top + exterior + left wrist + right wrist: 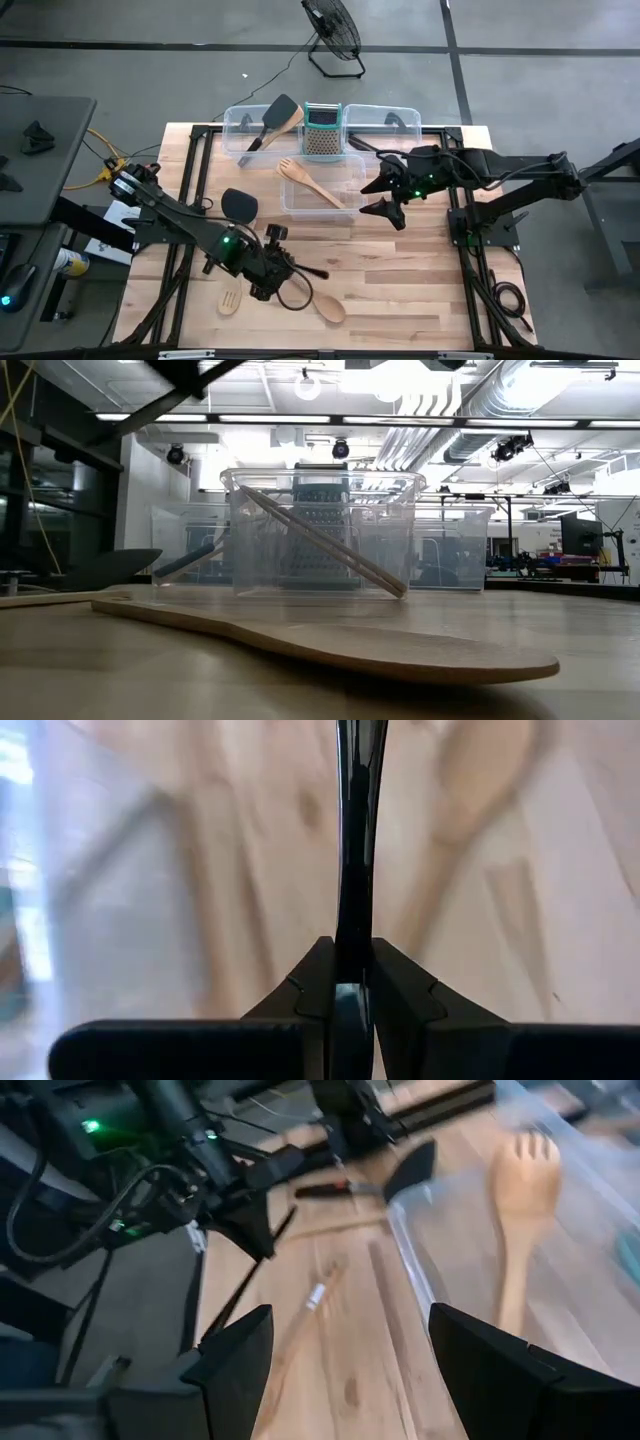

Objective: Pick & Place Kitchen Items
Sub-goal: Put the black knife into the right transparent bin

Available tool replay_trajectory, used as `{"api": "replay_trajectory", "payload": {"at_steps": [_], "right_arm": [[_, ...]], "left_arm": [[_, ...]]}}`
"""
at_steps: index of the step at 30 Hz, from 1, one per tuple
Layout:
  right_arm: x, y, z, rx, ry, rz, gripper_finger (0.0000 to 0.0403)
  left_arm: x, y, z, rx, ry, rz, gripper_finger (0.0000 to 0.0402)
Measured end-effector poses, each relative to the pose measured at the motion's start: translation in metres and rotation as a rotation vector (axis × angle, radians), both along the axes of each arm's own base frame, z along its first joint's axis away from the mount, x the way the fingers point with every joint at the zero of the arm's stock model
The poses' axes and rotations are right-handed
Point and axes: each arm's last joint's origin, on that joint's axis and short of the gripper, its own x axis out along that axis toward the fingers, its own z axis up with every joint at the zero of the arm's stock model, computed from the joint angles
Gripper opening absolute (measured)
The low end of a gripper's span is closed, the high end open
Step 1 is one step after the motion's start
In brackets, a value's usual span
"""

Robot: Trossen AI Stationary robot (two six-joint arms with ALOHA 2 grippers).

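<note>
Grippers differ: the left gripper (283,270) is clamped on a thin black utensil handle (353,840), well above the bench (400,290), with a wooden spoon (326,305) just beside it. The right gripper (385,195) stands wide with nothing held, beside the clear bin (292,200) holding a wooden fork (310,184).

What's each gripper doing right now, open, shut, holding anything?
Left gripper: shut on a thin black utensil handle.
Right gripper: open, empty, beside the near clear bin.

high: overhead, down | low: tabletop-level, sharing bin (322,185) | wrists: close
</note>
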Motion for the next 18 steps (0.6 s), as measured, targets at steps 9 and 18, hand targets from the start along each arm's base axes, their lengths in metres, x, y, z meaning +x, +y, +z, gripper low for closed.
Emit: {"api": "replay_trajectory", "payload": {"at_steps": [9, 18], "right_arm": [[0.005, 0.014, 0.014, -0.147, -0.181, 0.134, 0.026], [0.005, 0.031, 0.021, -0.321, -0.303, 0.277, 0.026]], "left_arm": [[0.008, 0.003, 0.041, 0.122, -0.227, 0.127, 0.0038], [0.019, 0.019, 0.071, 0.176, -0.387, 0.268, 0.0038]]}}
